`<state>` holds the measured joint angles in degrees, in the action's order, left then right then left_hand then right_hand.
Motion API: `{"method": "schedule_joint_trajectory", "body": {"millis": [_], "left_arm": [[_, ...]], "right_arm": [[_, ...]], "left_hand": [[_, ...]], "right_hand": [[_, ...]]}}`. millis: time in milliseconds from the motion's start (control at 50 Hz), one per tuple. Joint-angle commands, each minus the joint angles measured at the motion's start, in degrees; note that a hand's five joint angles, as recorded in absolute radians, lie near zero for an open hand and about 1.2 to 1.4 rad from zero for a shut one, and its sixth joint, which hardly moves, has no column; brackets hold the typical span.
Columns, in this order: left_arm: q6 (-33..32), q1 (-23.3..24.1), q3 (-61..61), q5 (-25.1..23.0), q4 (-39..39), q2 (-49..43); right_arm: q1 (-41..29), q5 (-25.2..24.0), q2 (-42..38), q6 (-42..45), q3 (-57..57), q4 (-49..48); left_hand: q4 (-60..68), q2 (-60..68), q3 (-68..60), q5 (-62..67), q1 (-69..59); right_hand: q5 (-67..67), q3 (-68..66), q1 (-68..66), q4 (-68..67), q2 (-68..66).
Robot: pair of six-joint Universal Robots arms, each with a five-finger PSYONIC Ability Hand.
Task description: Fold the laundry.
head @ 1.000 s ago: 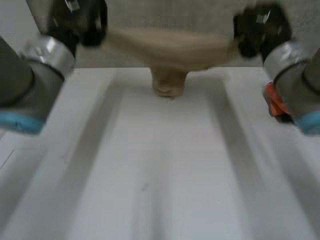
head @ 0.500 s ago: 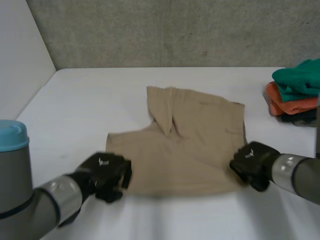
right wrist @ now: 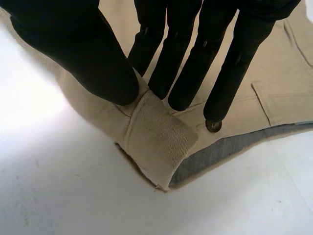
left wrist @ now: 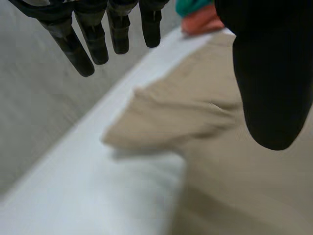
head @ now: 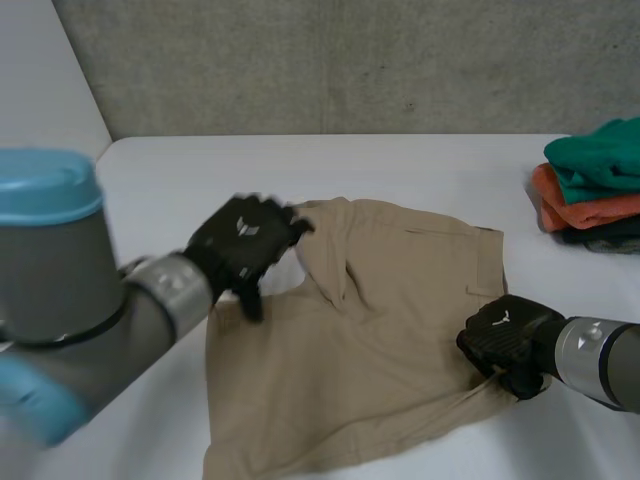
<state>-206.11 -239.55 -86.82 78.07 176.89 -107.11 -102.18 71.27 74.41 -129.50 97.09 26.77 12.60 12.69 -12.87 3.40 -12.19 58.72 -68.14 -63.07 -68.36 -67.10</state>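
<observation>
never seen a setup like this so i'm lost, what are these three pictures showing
This is a robot with two arms at a white table, each ending in a black hand. The wide picture looks down from a camera between the arms; the other two come from cameras on the wrists. Tan shorts lie spread on the table, with a pile of folded clothes at its right side. The right hand pinches the shorts' waistband corner between thumb and fingers. The left hand is open over one leg, holding nothing.
</observation>
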Motion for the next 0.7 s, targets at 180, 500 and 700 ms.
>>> {"method": "schedule_joint_trajectory", "body": {"millis": [180,500,700], "left_arm": [[-21.17,0.84,39.43,-11.18,-2.95,-35.35],[-27.05,0.57,49.56,-15.68,0.73,-44.96],[-29.09,-1.36,35.59,-4.07,6.45,-35.73]], "right_arm": [[-1.01,0.54,-1.72,-1.90,1.97,-6.29],[0.57,0.89,-2.16,-2.43,3.20,-8.66],[0.84,0.89,-2.87,-2.25,3.02,-9.01]], "left_hand": [[15.27,15.18,-15.00,14.47,-15.68],[65.83,65.74,-65.56,65.03,-66.23],[67.40,67.31,-67.13,66.60,-67.81]], "right_hand": [[11.28,-11.86,-16.93,-11.64,-12.90],[11.28,-11.86,-16.93,-11.64,-12.90],[11.28,-11.86,-16.93,-11.64,-12.90]]}}
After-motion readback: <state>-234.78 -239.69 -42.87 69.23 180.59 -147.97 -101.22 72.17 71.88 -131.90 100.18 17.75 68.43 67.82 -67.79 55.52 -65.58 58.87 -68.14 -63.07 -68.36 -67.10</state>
